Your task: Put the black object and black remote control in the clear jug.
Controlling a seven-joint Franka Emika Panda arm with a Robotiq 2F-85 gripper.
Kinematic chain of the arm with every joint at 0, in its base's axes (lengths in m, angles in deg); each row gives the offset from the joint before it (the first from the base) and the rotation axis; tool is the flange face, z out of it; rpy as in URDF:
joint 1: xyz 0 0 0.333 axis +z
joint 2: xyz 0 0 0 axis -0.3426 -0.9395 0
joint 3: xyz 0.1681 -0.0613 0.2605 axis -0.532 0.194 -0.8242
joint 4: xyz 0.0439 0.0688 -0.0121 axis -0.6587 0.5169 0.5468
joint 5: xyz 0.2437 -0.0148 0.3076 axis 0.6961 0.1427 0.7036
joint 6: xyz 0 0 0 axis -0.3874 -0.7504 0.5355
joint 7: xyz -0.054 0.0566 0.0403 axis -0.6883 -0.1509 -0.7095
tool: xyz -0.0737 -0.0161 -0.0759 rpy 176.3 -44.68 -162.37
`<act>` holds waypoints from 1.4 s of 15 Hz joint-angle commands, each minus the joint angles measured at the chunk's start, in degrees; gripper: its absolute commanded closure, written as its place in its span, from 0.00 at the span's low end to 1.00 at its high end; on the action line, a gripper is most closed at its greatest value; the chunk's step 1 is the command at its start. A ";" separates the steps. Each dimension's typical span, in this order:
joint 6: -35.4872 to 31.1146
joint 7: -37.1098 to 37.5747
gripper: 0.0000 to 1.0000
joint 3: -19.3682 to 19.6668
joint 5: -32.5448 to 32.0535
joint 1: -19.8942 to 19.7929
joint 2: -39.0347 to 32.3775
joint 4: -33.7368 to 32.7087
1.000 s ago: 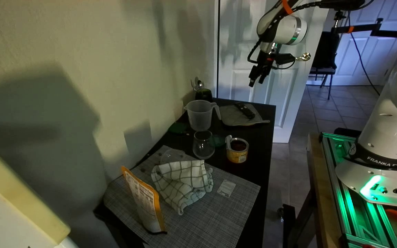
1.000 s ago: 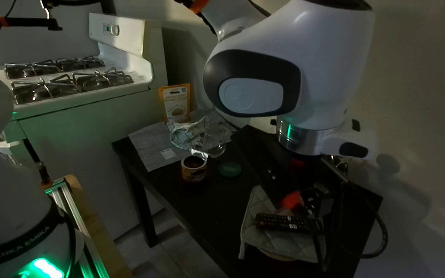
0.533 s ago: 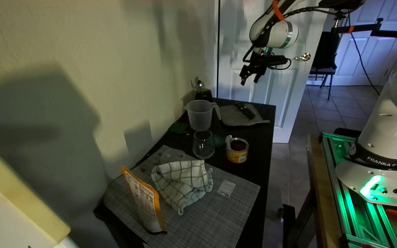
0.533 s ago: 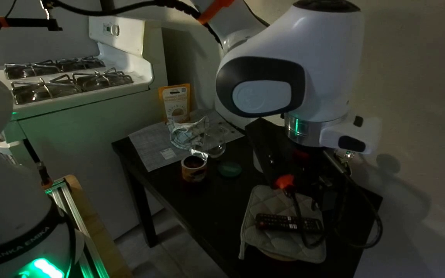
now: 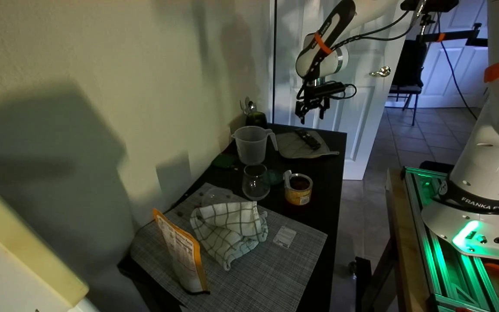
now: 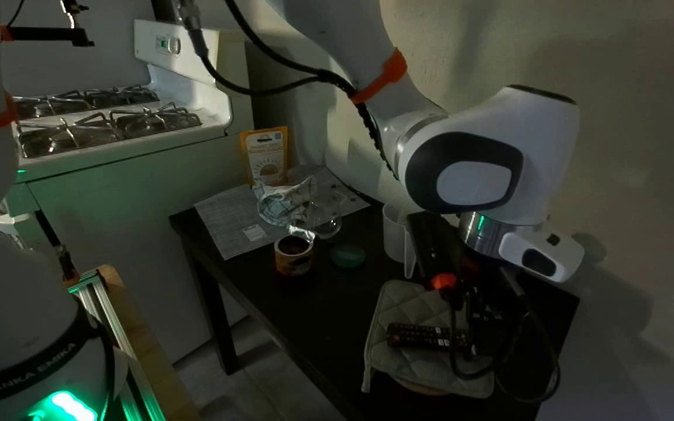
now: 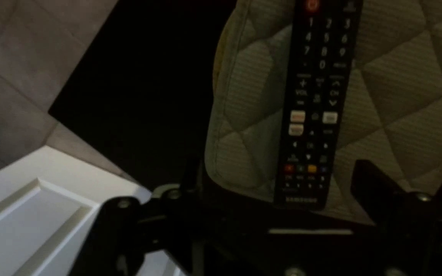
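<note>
i have the gripper [image 5: 312,118] above the end of the dark table [image 5: 325,173], jaws spread wide and nothing between them. the black remote control [image 7: 317,103] lies buttons up on the quilted pot holder [image 7: 397,76], ungripped, and i take reaching for it as the step in hand. in the wrist view its length runs nearly square to the line between my fingers [image 7: 374,184], so a grip across its width should need only a slight wrist turn. its branded end is the part nearest the gap, so i'd shift toward the middle before going down, or it may swing when lifted. it also seems closer to the finger on the right of that view, so i'd centre first. it looks thin and the padding soft: come down slowly, a tip on each side, low enough to catch the edges without bunching the quilting. the clear jug [image 5: 251,147] stands upright near the pot holder, handle [image 5: 272,138] toward it; a high carry and one end tipped down over the opening should suit, as a knock could topple it. which thing is the black object i can't tell from here
</note>
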State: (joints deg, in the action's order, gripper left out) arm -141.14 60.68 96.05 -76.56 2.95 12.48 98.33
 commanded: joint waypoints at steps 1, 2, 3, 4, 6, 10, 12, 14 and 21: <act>14.23 1.90 0.00 -0.86 -0.82 -1.24 -4.44 -7.33; 16.60 2.46 0.00 -0.93 -0.61 -1.38 -5.31 -8.78; 17.63 3.82 0.00 -0.78 -0.54 -1.34 -6.20 -10.21; 16.64 5.59 0.00 -0.51 -0.59 -1.18 -6.91 -11.09; 13.37 7.80 0.00 -0.57 -0.15 -1.27 -8.38 -12.44; 9.19 9.47 0.00 -1.69 0.76 -1.38 -11.97 -14.87; 6.85 9.02 0.00 -2.51 1.24 -1.54 -13.50 -15.40; 4.63 8.32 0.00 -3.37 1.97 -1.76 -14.61 -15.60; 2.73 8.87 0.34 -3.73 2.24 -1.33 -17.26 -16.63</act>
State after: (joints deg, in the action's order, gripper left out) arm -137.65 69.08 92.57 -74.92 2.08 -3.14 82.86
